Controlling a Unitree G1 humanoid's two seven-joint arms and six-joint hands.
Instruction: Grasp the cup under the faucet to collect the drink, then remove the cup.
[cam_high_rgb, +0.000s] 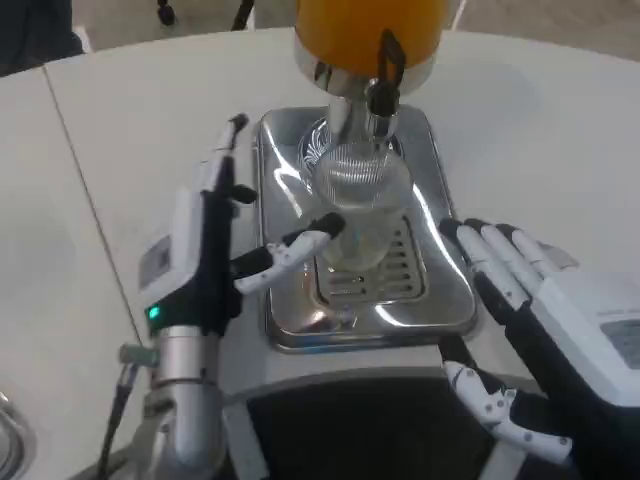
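Note:
A clear ribbed cup (360, 205) stands upright on the slotted grille of the steel drip tray (445, 300), right below the black faucet (383, 75) of the orange drink tank (365, 25). No drink is visible in the cup. My left hand (215, 235) stands edge-on at the tray's left side, its long fingers stretched away from me. One black thumb tip reaches the cup's left wall; nothing is wrapped around the cup. To the right of the tray lies my right hand (525, 295), fingers spread and holding nothing, apart from the cup.
The dispenser's chrome base (345, 95) rises at the back of the tray. White table (120, 120) stretches on all sides. A dark panel (350, 430) sits at the near edge between my forearms.

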